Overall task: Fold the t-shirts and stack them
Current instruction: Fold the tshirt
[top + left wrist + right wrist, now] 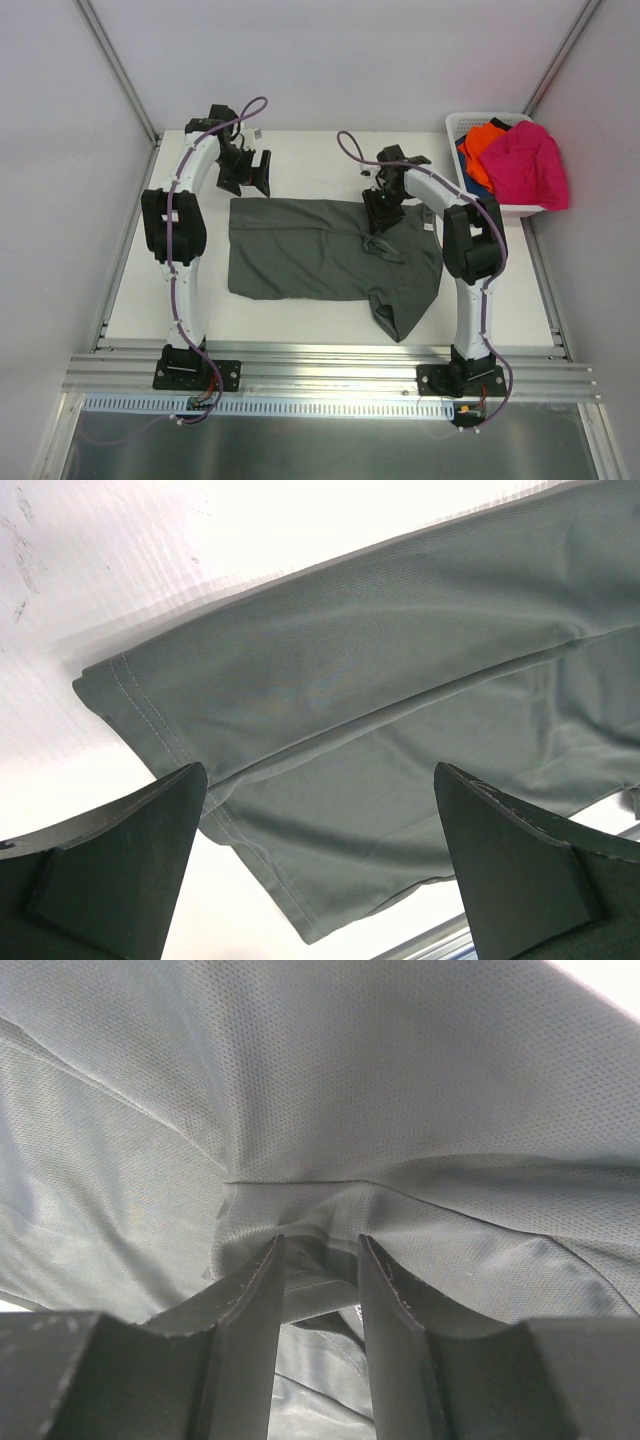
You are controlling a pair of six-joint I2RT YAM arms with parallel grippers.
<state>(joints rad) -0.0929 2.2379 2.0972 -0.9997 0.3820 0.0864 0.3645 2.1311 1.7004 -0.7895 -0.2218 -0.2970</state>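
A large dark grey-green t-shirt (300,250) lies spread on the white table (310,165), with one sleeve flopped toward the front edge. My right gripper (383,214) presses down on its right half, and its jaws (321,1242) are part open around a bunched fold of the cloth (400,1090). My left gripper (250,178) hovers open just behind the shirt's back left corner, nothing between its fingers (318,770); the hemmed corner (350,660) shows below it. A magenta-pink t-shirt (525,165), an orange one (483,143) and a blue one (472,172) lie heaped at the back right.
The white lattice basket (470,121) holding the heaped shirts stands in the back right corner. Grey walls close in the table on three sides. A metal rail (330,365) runs along the front edge by the arm bases.
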